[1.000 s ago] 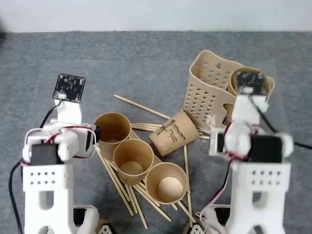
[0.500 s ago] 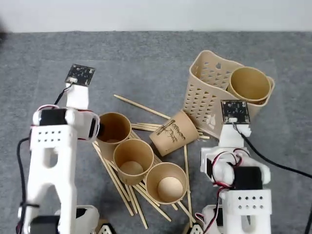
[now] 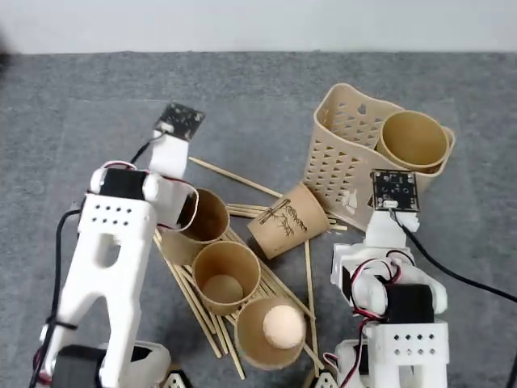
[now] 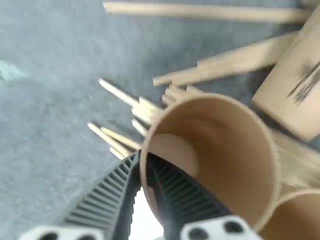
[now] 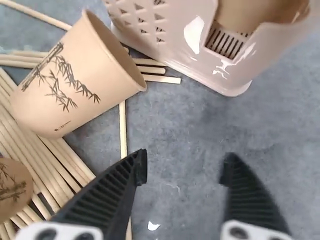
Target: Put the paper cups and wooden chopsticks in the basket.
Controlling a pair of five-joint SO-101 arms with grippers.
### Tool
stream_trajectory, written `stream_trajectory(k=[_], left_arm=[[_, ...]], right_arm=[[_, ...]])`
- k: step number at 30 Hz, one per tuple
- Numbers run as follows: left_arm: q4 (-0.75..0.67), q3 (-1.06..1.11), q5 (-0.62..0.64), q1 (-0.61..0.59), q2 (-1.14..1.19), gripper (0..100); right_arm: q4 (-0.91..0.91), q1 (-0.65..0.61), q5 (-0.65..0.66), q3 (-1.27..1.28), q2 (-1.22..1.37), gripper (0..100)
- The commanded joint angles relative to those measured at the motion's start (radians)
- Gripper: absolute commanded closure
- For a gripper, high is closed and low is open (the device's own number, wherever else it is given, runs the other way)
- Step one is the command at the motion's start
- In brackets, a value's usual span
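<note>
Left of centre, the left claw (image 4: 141,174) pinches the wall of a tilted paper cup (image 3: 202,218). Three more cups (image 3: 226,275) and the chopsticks (image 3: 242,182) lie mid-table (image 3: 81,105). Upper right, the basket (image 3: 339,153) holds one cup (image 3: 414,139). The right claw (image 5: 185,165) gapes wide, empty, near the basket. Most remains.

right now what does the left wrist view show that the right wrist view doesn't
Only the left wrist view: the left gripper clamped on the rim of a tilted paper cup, one finger inside and one outside.
Only the right wrist view: the open right gripper over bare grey mat, and the basket.
Both: the bamboo-print cup lying on its side, and loose wooden chopsticks on the mat.
</note>
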Motion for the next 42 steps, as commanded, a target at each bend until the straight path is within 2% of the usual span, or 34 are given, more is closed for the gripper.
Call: stream_trajectory(k=[1, 4, 7, 10, 16, 26, 32, 37, 42], left_arm=[[0.058, -0.127, 0.068, 0.011, -0.124, 99], [0.094, -0.176, 0.094, 0.011, -0.178, 99], [0.094, -0.193, 0.126, 0.011, -0.229, 99], [0.091, -0.216, 0.149, 0.012, -0.267, 99], [0.089, -0.320, 0.161, 0.106, -0.279, 99], [-0.230, -0.337, 0.232, 0.374, -0.226, 99], [-0.446, -0.357, 0.232, 0.483, -0.057, 99], [-0.512, -0.506, 0.232, 0.548, 0.112, 99], [-0.517, -0.745, 0.232, 0.594, 0.292, 99]], right_arm=[[-0.016, -0.002, -0.028, -0.005, -0.021, 99.0], [-0.008, -0.002, -0.034, 0.005, -0.015, 95.6], [-0.019, -0.008, -0.035, 0.057, -0.021, 99.5], [-0.050, -0.001, -0.035, 0.095, -0.021, 99.1], [-0.054, -0.008, -0.035, 0.112, -0.018, 99.1], [-0.280, -0.008, -0.034, 0.316, -0.021, 99.1], [-0.294, -0.010, -0.028, 0.338, -0.021, 99.1], [-0.288, -0.010, -0.011, 0.339, -0.021, 99.1], [-0.292, -0.010, 0.015, 0.358, -0.021, 99.1]])
